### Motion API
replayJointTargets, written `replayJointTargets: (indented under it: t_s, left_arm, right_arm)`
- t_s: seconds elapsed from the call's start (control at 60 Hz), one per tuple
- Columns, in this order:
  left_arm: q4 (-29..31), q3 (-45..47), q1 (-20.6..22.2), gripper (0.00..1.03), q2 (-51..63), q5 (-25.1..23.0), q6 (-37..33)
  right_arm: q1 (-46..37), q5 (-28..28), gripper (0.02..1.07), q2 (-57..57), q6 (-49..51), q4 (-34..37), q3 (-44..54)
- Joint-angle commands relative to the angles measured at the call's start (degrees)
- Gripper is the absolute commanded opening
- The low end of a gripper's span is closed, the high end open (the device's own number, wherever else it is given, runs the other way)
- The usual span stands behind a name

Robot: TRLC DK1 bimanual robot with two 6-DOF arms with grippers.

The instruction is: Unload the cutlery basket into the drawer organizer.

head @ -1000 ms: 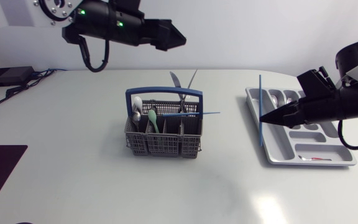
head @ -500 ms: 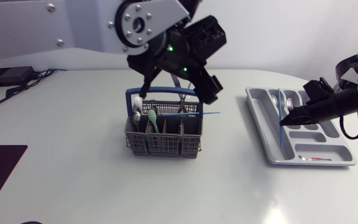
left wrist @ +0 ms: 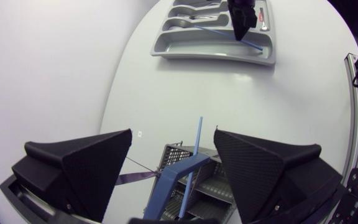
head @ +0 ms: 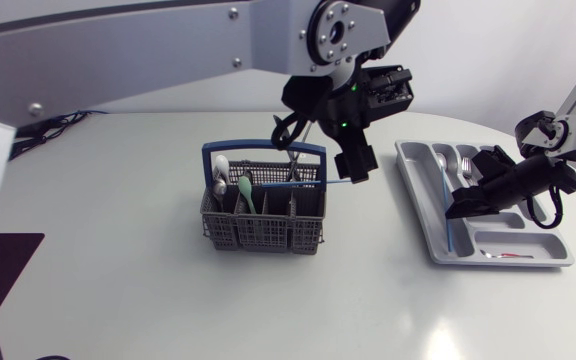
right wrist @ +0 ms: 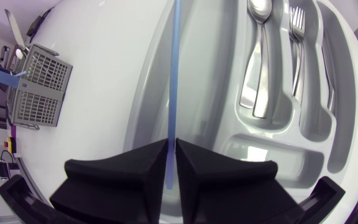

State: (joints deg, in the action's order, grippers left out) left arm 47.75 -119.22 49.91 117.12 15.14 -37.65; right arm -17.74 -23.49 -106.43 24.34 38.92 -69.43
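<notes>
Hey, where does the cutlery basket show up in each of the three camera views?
Head view: the cutlery basket stands mid-table, just below the left end effector.
Left wrist view: the cutlery basket is directly beneath the left end effector, with its blue handle nearest.
Right wrist view: the cutlery basket is small, far across the table beyond the drawer organizer.
Shared landmark: the drawer organizer shows in all three views.

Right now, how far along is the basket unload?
Done: a spoon and a fork lie in the drawer organizer. In hand: the right gripper is shut on a blue stick, held along the organizer's long side compartment. To do: the cutlery basket holds a green spoon, a white spoon and a second blue stick; the open left gripper hovers above it.
</notes>
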Motion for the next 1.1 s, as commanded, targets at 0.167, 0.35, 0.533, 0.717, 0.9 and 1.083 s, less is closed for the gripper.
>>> replayJointTargets:
  t_s: [0.167, 0.35, 0.533, 0.717, 0.9, 1.083]
  left_arm:
    - [2.35, -5.94, 1.95, 0.92, 6.63, 3.76, -4.1]
    - [2.09, -6.11, 3.0, 0.9, 8.56, 6.57, -5.86]
    - [-0.46, -3.39, 4.23, 0.9, 9.71, 9.21, -6.56]
    - [-8.46, 4.52, 5.72, 0.9, 9.18, 13.16, -8.49]
    - [-12.24, 8.56, 6.16, 0.9, 9.53, 15.8, -9.46]
    - [-13.03, 8.48, 6.16, 0.88, 10.76, 17.12, -9.46]
  right_arm:
    - [0.77, 1.16, 0.91, 0.96, -0.78, -2.09, 1.93]
    - [1.39, 1.25, 1.0, 3.86, 0.01, -2.35, 3.42]
    - [2.71, 0.99, 1.01, 6.15, 0.36, -2.97, 5.36]
    - [3.59, 0.28, 1.01, 7.99, 0.71, -3.14, 6.67]
    - [3.67, -0.51, 1.01, 10.46, 1.06, -3.14, 7.91]
    - [3.59, -1.3, 1.01, 11.33, 2.03, -3.58, 8.96]
